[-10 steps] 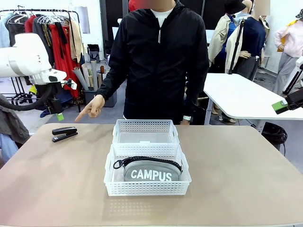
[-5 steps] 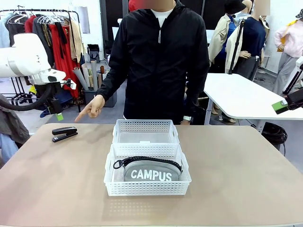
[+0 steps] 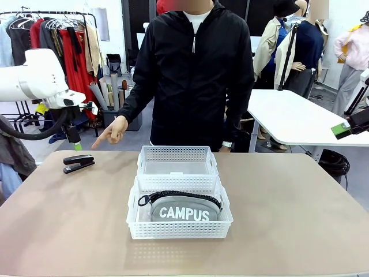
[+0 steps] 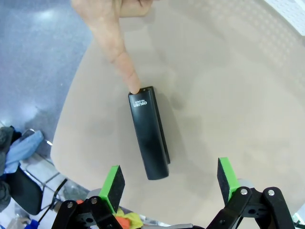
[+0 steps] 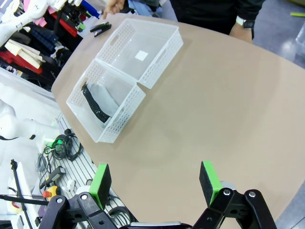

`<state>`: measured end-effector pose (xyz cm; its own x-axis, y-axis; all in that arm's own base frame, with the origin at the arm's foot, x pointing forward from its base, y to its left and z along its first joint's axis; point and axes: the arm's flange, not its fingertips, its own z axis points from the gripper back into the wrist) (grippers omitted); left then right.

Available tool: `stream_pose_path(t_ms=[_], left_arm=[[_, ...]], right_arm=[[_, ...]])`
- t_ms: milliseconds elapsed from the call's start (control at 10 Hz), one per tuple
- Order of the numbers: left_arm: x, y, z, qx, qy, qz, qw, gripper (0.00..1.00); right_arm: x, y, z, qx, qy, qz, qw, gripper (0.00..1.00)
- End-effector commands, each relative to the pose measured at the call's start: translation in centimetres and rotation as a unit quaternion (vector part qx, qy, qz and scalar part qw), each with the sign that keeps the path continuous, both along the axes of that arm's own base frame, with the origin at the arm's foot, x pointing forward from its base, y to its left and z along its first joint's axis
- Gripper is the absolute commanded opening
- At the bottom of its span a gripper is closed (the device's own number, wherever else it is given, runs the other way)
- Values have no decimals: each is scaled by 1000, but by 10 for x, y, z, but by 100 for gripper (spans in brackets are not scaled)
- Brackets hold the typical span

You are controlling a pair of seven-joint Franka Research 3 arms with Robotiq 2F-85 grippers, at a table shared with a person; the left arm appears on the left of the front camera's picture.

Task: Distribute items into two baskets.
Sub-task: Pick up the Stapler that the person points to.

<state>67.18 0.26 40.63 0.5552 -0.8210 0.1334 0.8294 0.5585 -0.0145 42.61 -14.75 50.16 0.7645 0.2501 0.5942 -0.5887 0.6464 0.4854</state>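
The tan bench (image 3: 288, 219) runs the full width of the front view. A person (image 3: 196, 75) in a black jacket stands at the middle of its far edge. The left arm (image 3: 34, 75), white, comes in high above the far left corner.

Two white lattice baskets stand in the middle of the bench, one behind the other with their long sides touching. The far basket (image 3: 177, 153) lies toward the far edge. The near basket (image 3: 179, 229) lies toward the robot's edge and holds the grey pouch (image 3: 184, 210). The pouch lies flat with its white "CAMPUS" lettering facing the robot and its black strap along the top.

The black stapler (image 3: 78, 163) lies flat on the bench near the far left corner, well apart from the baskets. The person's hand (image 3: 112, 131) reaches over that corner with one finger (image 4: 121, 62) pointing down. In the left wrist view the fingertip meets the stapler's (image 4: 148, 138) end; whether it touches cannot be told.

The left jaws hang above the stapler, released, their green pads (image 4: 113, 183) spread to either side of it and clear of it. The right jaws are also released, pads (image 5: 208, 176) wide apart and holding nothing, high over the bench's right side.
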Motion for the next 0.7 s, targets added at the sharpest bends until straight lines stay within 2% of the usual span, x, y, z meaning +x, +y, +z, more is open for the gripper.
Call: stream_pose_path(t_ms=[0, 400, 600], left_arm=[[18, 7, -5, -5, 13, -24, 1000, 100], [31, 7, -33, -3, 23, -71, 997, 100], [35, 6, -46, 0, 24, -74, 997, 100]], right_arm=[[1, 1, 2, -4, -4, -3, 1000, 98], [1, 1, 2, -4, -4, -3, 1000, 98], [1, 1, 2, -4, -4, -3, 1000, 98]])
